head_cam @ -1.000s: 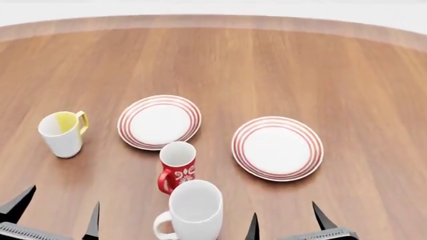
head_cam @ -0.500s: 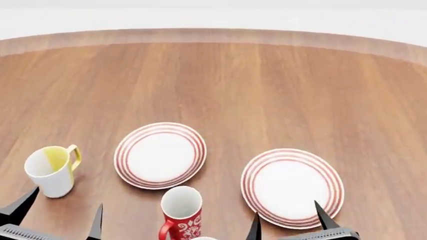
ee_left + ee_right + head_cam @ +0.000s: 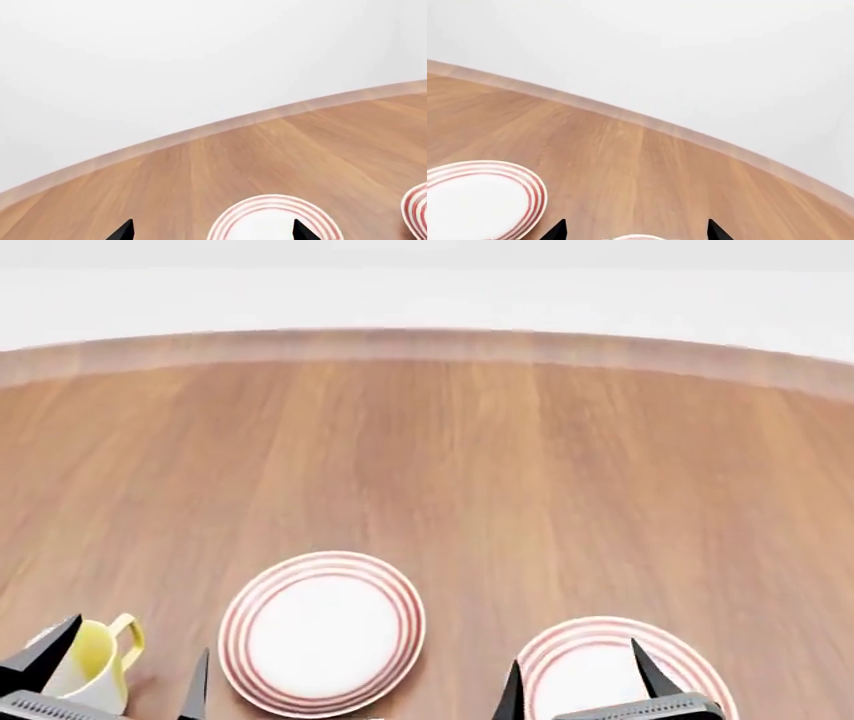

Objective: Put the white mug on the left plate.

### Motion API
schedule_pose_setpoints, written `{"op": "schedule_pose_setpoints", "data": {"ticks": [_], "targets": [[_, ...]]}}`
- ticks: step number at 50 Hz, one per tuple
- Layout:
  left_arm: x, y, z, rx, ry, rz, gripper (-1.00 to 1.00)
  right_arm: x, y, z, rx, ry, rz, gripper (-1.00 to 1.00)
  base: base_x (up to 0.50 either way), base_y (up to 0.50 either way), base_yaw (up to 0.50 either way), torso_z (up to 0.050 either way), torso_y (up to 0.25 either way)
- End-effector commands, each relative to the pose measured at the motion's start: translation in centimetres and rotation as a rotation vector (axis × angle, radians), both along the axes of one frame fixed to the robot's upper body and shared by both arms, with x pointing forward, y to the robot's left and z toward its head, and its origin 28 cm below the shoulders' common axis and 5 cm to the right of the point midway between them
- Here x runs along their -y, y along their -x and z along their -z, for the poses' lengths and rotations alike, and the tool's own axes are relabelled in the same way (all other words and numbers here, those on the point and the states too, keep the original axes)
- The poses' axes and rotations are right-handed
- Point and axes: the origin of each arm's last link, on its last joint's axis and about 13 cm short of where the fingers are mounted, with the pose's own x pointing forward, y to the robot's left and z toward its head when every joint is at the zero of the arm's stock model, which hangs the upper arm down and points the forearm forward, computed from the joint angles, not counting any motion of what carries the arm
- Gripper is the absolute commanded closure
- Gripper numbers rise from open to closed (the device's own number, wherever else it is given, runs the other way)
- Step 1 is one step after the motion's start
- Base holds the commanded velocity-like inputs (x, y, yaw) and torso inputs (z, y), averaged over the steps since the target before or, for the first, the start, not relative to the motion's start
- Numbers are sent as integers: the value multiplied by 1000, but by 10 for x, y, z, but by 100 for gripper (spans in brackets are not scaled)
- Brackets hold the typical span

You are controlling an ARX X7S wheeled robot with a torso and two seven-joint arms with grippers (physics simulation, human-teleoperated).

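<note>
The white mug is out of view in every frame. The left plate [image 3: 322,632], white with thin red rings, lies on the wooden table low in the head view; it also shows in the left wrist view as the left plate [image 3: 273,222] and in the right wrist view as the left plate [image 3: 480,200]. My left gripper [image 3: 134,645] is open and empty at the bottom left, just left of that plate. My right gripper [image 3: 574,660] is open and empty above the look-alike right plate [image 3: 607,670].
A white mug with yellow inside and handle [image 3: 96,660] stands at the bottom left, partly behind my left fingers. The round table's far edge [image 3: 427,345] curves across the top, with bare wood [image 3: 507,470] between it and the plates. The right plate's rim [image 3: 417,210] shows in the left wrist view.
The head view has swung up: plates and yellow mug slid down the picture, and the red mug and the white mug dropped out at the bottom. Both grippers keep their place, open.
</note>
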Motion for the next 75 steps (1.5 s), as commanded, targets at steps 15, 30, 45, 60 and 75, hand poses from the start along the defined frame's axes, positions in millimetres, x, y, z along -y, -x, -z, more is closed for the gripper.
{"op": "schedule_pose_setpoints", "data": {"ticks": [15, 30, 45, 60, 75], "targets": [[-1, 1, 1, -8, -34, 41, -100, 0, 0, 0, 3, 5, 6, -100, 270, 0, 0, 0, 1], [-19, 64, 1, -20, -232, 287, -100, 1, 1, 3, 1, 0, 8, -100, 0, 0, 0, 0, 0], [-35, 127, 8, -1, -345, 394, -100, -2, 1, -1, 15, -6, -2, -100, 0, 0, 0, 0, 0], [-41, 149, 22, -15, -289, 432, -100, -3, 1, -2, 17, -6, -2, -100, 0, 0, 0, 0, 0], [-29, 149, 51, -55, -247, 555, -100, -3, 1, -2, 16, -5, 1, -100, 0, 0, 0, 0, 0]]}}
